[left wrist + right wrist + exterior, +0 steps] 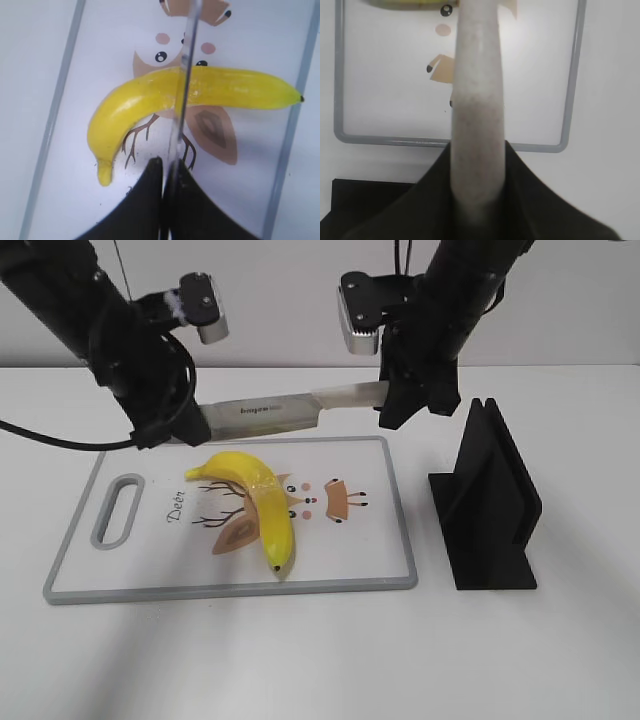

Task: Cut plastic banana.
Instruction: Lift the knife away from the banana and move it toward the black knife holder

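White table (560, 660), grey-rimmed cutting board (380, 540) under plastic banana (262, 502), both grippers (170, 430) (400, 405) pinching knife (290, 410).

The plain white tabletop (320, 660) carries two things directly. A white rectangular plastic cutting board with a grey rim and deer print (150, 585) lies flat below both pincers, its slotted handle under the left one. A black slotted stand (490, 505) sits below and outward of the right pincer, just beside the board.
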